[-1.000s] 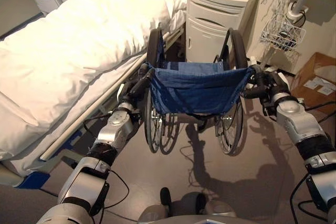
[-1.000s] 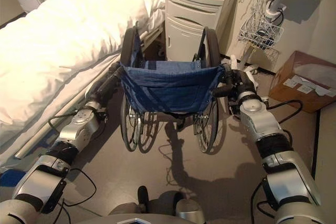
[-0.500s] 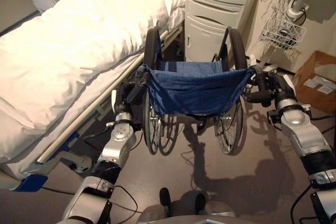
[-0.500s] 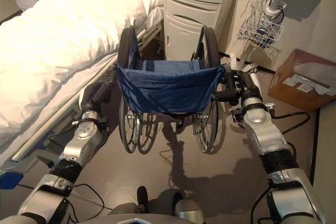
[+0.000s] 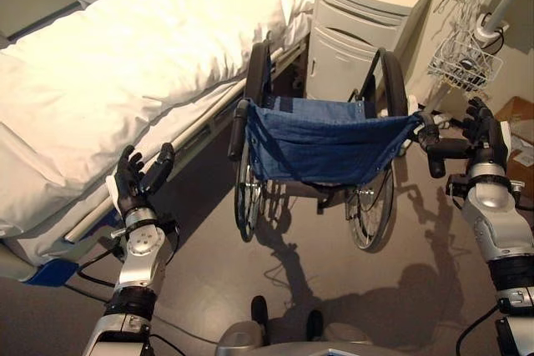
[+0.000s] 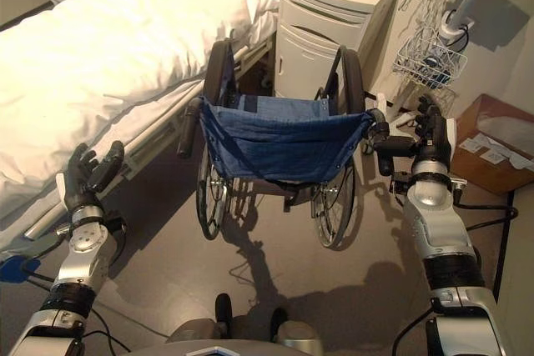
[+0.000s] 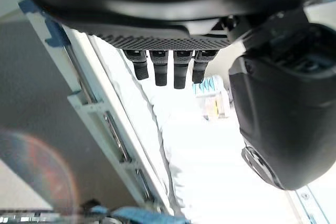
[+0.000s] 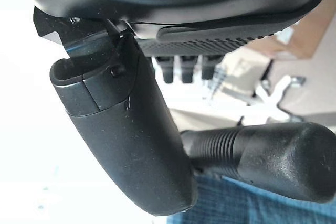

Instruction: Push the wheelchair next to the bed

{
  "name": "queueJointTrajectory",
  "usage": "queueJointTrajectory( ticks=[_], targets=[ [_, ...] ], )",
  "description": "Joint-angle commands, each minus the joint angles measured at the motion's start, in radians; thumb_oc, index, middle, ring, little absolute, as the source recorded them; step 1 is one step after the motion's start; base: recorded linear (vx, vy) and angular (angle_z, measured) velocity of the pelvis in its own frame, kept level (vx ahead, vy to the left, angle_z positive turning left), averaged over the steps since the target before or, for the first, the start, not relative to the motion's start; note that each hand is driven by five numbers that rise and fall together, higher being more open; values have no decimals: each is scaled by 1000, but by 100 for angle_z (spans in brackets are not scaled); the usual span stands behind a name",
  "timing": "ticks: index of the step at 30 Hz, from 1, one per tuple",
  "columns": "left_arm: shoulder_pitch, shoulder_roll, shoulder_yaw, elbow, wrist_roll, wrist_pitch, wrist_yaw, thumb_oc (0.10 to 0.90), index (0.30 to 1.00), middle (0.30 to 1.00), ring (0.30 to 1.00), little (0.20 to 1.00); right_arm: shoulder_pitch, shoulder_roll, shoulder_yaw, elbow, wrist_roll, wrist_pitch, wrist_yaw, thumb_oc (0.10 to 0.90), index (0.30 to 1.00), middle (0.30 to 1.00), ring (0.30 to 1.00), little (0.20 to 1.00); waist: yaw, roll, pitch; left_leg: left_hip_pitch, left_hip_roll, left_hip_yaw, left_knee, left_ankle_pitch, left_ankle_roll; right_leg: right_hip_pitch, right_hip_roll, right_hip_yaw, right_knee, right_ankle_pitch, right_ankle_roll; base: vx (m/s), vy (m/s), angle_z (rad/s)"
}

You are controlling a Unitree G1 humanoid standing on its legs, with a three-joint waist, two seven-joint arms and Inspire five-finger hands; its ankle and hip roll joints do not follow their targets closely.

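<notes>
From the head cameras, the left hand [image 5: 138, 181] stands at about eight o'clock, fingers straight and spread, holding nothing, just beside the white-quilted hospital bed [image 5: 125, 64]. The right hand [image 5: 482, 132] at three o'clock has its fingers upright and relaxed, beside the black right push handle [image 5: 442, 148]. The blue-fabric folding wheelchair [image 5: 321, 143] sits centre, alongside the bed, its long axis pointing to twelve toward the cream bedside cabinet [image 5: 363, 18]. The left wrist view shows straight fingers [image 7: 167, 69] over the bed rail [image 7: 113, 140]. The right wrist view shows the thumb [image 8: 131, 145] against the handle, not wrapped.
</notes>
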Motion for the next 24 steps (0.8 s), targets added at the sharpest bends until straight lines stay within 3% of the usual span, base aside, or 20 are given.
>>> queueJointTrajectory(
  ticks=[1, 5, 8, 10, 11, 12, 13, 15, 18, 21, 24],
  targets=[
    [-47, 47, -14, 2, -1, -104, -31, 800, 900, 900, 900, 900, -53, -37, -66, -6, 14, -141, -72, 800, 900, 900, 900, 900, 11, -10, -107, 57, -14, 56, 42, -164, -43, -54, -22, 6, 50, 1, 56, 15, -5, -3],
    [-15, 33, -19, 51, 18, -79, -61, 800, 900, 900, 900, 900, -50, -45, -83, -26, 49, -164, -89, 800, 900, 900, 900, 900, 9, -6, -105, 59, -12, 57, 43, -165, -42, -52, -21, 7, 52, -3, 55, 4, -1, -1],
    [24, 8, -25, 129, 3, -42, -122, 800, 900, 900, 900, 900, -43, -33, -112, -62, 175, -235, -61, 800, 900, 900, 900, 900, 5, 0, -104, 58, -12, 58, 45, -167, -42, -54, -20, 9, 55, -7, 53, 5, 8, -3],
    [57, -13, -36, 208, -4, -29, -163, 800, 900, 900, 900, 900, -35, 1, -145, -100, 383, -325, -7, 800, 900, 900, 900, 900, -3, 5, -102, 58, -11, 65, 48, -170, -41, -56, -20, 14, 58, -11, 52, 0, 0, 0],
    [59, -13, -38, 215, -6, -29, -167, 800, 900, 900, 900, 900, -32, 3, -149, -101, 405, -332, 4, 800, 900, 900, 900, 900, -3, 5, -102, 58, -11, 66, 49, -171, -41, -56, -20, 14, 59, -12, 52, 0, 0, 0],
    [70, -21, -42, 285, -10, -19, -203, 800, 900, 900, 900, 900, -22, 45, -177, -123, 562, -392, 51, 800, 900, 900, 900, 900, -14, 8, -101, 60, -10, 72, 52, -174, -41, -57, -19, 18, 64, -16, 52, 0, 0, 0],
    [71, -22, -44, 302, -3, -20, -210, 800, 900, 900, 900, 900, -19, 54, -185, -126, 611, -412, 60, 800, 900, 900, 900, 900, -17, 9, -103, 59, -9, 74, 53, -175, -41, -59, -19, 20, 65, -17, 52, 27, 36, -2],
    [87, -48, -69, 402, -1, 4, -248, 800, 900, 900, 900, 900, -1, 134, -245, -162, 859, -479, 160, 800, 900, 900, 900, 900, -32, 14, -108, 58, -9, 81, 53, -179, -41, -65, -18, 28, 70, -22, 55, 27, 28, -4],
    [103, -76, -98, 494, 38, 26, -282, 800, 900, 900, 900, 900, 12, 197, -301, -174, 998, -535, 190, 800, 900, 900, 900, 900, -43, 16, -112, 57, -8, 87, 54, -184, -38, -72, -19, 33, 76, -25, 58, 17, 17, -5],
    [133, -96, -126, 565, 58, 41, -311, 800, 900, 900, 900, 900, 45, 230, -348, -141, 1007, -583, 152, 800, 900, 900, 900, 900, -48, 17, -115, 55, -9, 95, 58, -188, -37, -81, -20, 38, 84, -27, 63, 1, 3, -1],
    [164, -119, -145, 593, 62, 61, -322, 800, 900, 900, 900, 900, 109, 250, -357, -58, 849, -605, 67, 800, 900, 900, 900, 900, -52, 19, -111, 53, -11, 99, 59, -188, -34, -89, -20, 45, 88, -27, 65, -3, 9, -15]
  ],
)
